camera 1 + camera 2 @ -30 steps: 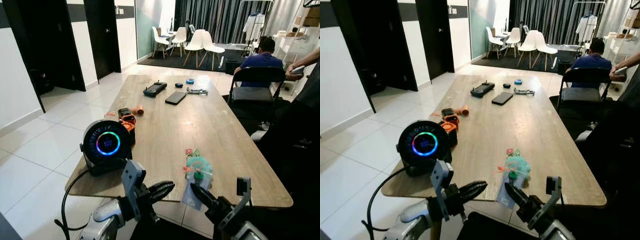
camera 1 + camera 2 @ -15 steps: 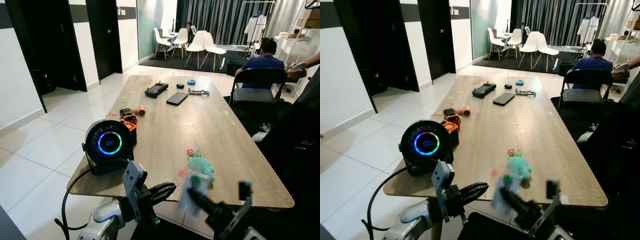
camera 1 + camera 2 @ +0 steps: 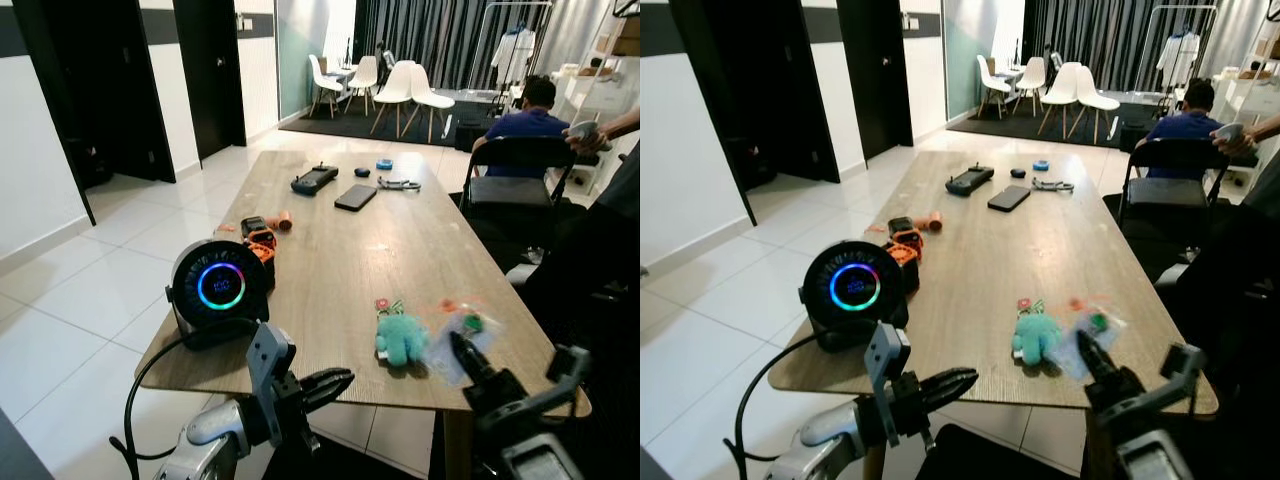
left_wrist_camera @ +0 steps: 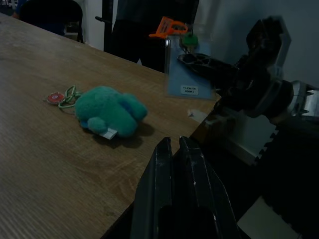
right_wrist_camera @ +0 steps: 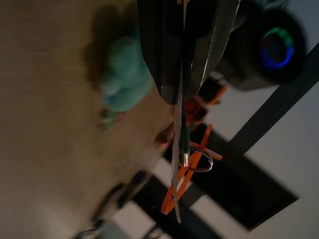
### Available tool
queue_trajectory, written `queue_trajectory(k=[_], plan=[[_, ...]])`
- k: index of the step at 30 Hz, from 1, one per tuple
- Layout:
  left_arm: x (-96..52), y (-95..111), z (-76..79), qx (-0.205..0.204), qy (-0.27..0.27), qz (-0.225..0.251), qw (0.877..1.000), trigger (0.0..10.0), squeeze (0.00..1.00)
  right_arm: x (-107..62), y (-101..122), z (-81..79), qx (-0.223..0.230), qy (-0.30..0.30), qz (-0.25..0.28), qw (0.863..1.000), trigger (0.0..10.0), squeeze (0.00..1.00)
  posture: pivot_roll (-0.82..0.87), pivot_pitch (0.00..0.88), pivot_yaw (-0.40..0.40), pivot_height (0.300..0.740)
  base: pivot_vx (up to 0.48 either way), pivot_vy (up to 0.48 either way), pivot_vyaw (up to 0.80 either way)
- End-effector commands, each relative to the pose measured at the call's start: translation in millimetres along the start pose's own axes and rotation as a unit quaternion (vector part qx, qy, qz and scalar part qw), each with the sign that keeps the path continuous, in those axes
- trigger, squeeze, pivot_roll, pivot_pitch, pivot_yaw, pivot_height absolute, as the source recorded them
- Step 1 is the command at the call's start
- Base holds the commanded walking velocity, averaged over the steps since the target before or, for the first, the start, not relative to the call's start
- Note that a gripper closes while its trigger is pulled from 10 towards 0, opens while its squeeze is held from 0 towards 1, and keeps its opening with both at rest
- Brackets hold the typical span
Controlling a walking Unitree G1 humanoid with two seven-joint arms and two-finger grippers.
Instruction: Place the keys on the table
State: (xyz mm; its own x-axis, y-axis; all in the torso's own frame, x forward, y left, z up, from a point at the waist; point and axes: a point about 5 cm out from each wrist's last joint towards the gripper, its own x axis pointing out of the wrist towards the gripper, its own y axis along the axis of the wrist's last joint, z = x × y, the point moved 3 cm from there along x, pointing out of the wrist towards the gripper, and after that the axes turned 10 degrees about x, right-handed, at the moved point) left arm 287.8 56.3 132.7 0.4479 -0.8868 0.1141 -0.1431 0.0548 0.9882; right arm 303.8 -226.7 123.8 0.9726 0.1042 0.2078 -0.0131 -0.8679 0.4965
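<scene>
Now the right tool (image 3: 462,350) grips the keys (image 3: 455,322) above the table (image 3: 400,250) edge.

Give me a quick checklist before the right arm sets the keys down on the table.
1. Keys held: right gripper is shut on the keys, with their blue card tag. Ok.
2. Keys over the table: near its right front edge. Ok.
3. Keys lowered to the surface: they hang above it. Not ok.
4. Drop spot free: bare wood beside the teal plush toy. Ok.
5. Left gripper out of the way: shut, at the table's front edge. Ok.
</scene>
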Motion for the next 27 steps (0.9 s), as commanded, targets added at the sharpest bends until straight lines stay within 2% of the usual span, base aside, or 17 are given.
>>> queue_trajectory(k=[1,7,12,21,27], plan=[[-2.0,-1,-0.1,0.0,-0.007,-0.008,1.0,10.0,0.0,1.0,7,10.4,0.001,-0.034,0.021,0.999,10.0,0.0,0.01,0.05,0.029,0.74,0.0,0.0,0.0],[-1.0,0,-1.6,0.002,-0.007,-0.009,1.0,10.0,0.0,10.2,18,23.7,-0.006,-0.073,0.042,0.996,10.0,0.0,0.01,0.051,0.033,0.74,0.0,0.0,0.0],[-0.5,0,-2.5,0.002,-0.006,-0.009,1.0,10.0,0.0,19.5,21,29.3,-0.011,-0.087,0.038,0.995,10.0,0.0,0.01,0.05,0.036,0.74,0.0,0.0,0.0],[0.4,4,-4.2,0.003,-0.005,-0.006,1.0,10.0,0.0,37.8,26,30.0,-0.005,-0.095,0.041,0.995,10.0,0.0,0.02,0.05,0.037,0.74,0.0,0.0,0.0],[2.5,6,-5.2,0.011,0.001,-0.001,1.0,10.0,0.0,47.4,18,30.0,-0.01,-0.095,0.021,0.995,10.0,0.0,0.02,0.05,0.034,0.74,0.0,0.0,0.0]])
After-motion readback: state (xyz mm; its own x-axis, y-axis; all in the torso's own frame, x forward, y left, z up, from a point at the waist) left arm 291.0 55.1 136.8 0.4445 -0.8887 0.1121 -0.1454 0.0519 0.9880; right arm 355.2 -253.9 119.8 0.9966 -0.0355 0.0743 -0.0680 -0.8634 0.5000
